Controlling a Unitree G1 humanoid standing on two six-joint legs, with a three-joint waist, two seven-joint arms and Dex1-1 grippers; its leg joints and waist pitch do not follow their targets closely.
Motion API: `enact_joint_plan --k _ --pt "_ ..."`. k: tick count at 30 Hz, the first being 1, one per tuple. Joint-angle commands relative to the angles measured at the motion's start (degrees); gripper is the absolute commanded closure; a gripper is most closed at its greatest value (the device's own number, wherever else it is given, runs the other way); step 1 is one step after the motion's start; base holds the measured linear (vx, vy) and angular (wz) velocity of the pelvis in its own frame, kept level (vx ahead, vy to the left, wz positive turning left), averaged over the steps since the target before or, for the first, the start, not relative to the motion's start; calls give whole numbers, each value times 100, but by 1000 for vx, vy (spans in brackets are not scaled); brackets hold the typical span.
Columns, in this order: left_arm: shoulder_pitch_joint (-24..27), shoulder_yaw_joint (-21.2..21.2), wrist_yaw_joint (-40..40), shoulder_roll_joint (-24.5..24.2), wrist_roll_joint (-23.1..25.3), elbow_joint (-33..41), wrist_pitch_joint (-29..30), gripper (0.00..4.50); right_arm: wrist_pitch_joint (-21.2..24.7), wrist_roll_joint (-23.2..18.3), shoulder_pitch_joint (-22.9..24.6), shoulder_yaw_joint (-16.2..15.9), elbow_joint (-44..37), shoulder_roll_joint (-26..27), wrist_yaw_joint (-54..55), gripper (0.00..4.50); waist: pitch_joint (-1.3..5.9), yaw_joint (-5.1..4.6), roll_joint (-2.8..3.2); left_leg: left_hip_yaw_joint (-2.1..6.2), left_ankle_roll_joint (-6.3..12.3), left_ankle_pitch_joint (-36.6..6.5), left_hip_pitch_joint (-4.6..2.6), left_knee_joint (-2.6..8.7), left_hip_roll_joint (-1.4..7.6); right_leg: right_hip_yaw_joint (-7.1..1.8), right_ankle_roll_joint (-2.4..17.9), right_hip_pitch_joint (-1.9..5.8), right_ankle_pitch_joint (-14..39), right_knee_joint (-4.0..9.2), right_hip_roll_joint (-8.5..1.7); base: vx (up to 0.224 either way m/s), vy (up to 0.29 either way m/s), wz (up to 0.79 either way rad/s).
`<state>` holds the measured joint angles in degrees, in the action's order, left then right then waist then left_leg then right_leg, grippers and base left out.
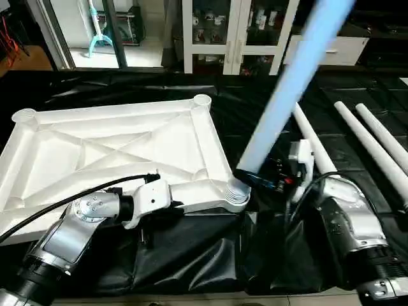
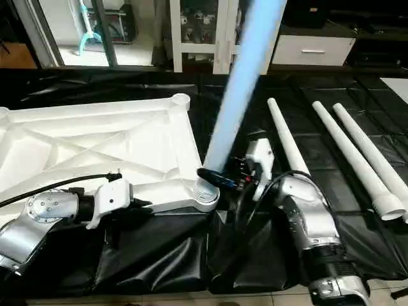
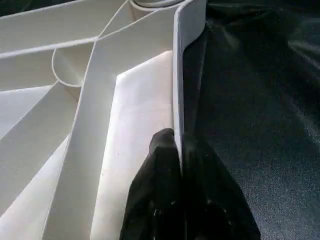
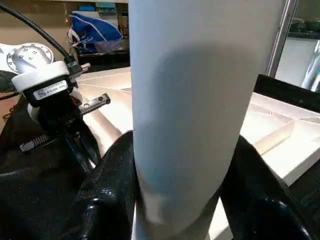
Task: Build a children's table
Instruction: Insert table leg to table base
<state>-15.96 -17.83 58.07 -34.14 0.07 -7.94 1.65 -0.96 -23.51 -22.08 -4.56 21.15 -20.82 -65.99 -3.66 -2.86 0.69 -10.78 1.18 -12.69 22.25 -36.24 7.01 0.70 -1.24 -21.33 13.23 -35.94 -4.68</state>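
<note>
White plastic top (image 1: 121, 153) lies ribbed underside up on the black sheet (image 1: 191, 255) in the head views, round sockets at its corners. My left gripper (image 1: 150, 220) is at the top's near rim, left of the near-right socket (image 1: 237, 193). One leg (image 1: 290, 89) stands tilted out of that socket, leaning up and away to the right. My right gripper (image 1: 255, 178) holds this leg low down, just above the socket. Three more legs (image 2: 357, 159) lie on the sheet to the right, side by side, well apart from the top. A white glass-door cabinet (image 1: 233, 32) stands behind. Left wrist view: my two black fingers (image 3: 160, 195) are pinched almost fully together on the thin upright rim wall (image 3: 177, 75) of the top, one finger on each side. Right wrist view: my fingers (image 4: 110, 185) sit about half open, pressed against both sides of the white leg tube (image 4: 195, 110); the left gripper's wrist (image 4: 47, 92) shows beyond it, by the top.
</note>
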Motion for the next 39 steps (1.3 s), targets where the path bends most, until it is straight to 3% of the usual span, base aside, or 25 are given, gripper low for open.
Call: enact_joint_plan --k 1,2,5,7,8,11,13,17,23,29,39 --pt "115 -159 -104 117 128 -226 44 440 288 218 244 -282 169 -55 -141 266 200 -30 -91 272 197 -1673 -144 633 635 -250 1681 15 1239 506 -423 0 0 0" --pt "110 -155 -110 117 135 -229 40 440 299 224 262 -284 155 -57 -142 266 204 -27 -124 258 243 -1563 -138 638 635 -246 1678 17 1119 504 -418 0 0 0" --pt "107 -150 -99 113 141 -232 32 440 192 428 242 -302 339 -67 -20 266 211 -3 -95 225 358 -1333 -148 641 639 -242 1710 24 923 501 -428 0 0 0" --pt "107 -150 -91 108 144 -234 26 440 160 510 224 -320 415 -72 31 266 200 -15 -106 227 357 -1409 -140 660 647 -232 1709 14 1018 505 -415 0 0 0" --pt "104 -152 -78 103 146 -238 18 440 110 606 199 -353 515 -73 95 266 197 -11 -89 230 325 -1466 -147 664 652 -235 1706 6 1091 511 -424 0 0 0" --pt "93 -155 -57 104 166 -254 -4 440 57 640 184 -358 653 -14 155 266 165 -27 -99 252 46 -2047 -165 691 650 -256 1562 -45 1773 575 -436 0 0 0" --pt "82 -153 -54 112 176 -253 -1 440 61 622 203 -339 686 37 199 266 175 -41 -119 269 -83 -2239 -177 706 649 -261 1455 -67 1947 582 -431 0 0 0" --pt "60 -147 -61 118 198 -252 2 440 -40 589 308 -228 814 204 409 266 171 -49 -137 275 -146 -2314 -163 730 648 -271 1366 -94 1947 597 -432 0 0 0" --pt "91 -133 -66 109 214 -227 2 440 -209 531 537 -136 815 321 601 266 160 -64 -109 309 -324 -2703 -181 771 655 -279 1190 -156 2265 633 -425 0 0 0" --pt "66 -127 -20 99 242 -275 -28 440 -310 578 624 -106 773 364 661 266 181 -60 -104 275 -281 -2536 -180 801 654 -273 1231 -136 1847 643 -414 0 0 0" --pt "19 -116 2 106 251 -318 -30 440 -340 594 577 -94 819 385 698 266 155 -46 -120 285 -292 -2640 -177 823 661 -289 1153 -162 2198 683 -432 0 0 0"
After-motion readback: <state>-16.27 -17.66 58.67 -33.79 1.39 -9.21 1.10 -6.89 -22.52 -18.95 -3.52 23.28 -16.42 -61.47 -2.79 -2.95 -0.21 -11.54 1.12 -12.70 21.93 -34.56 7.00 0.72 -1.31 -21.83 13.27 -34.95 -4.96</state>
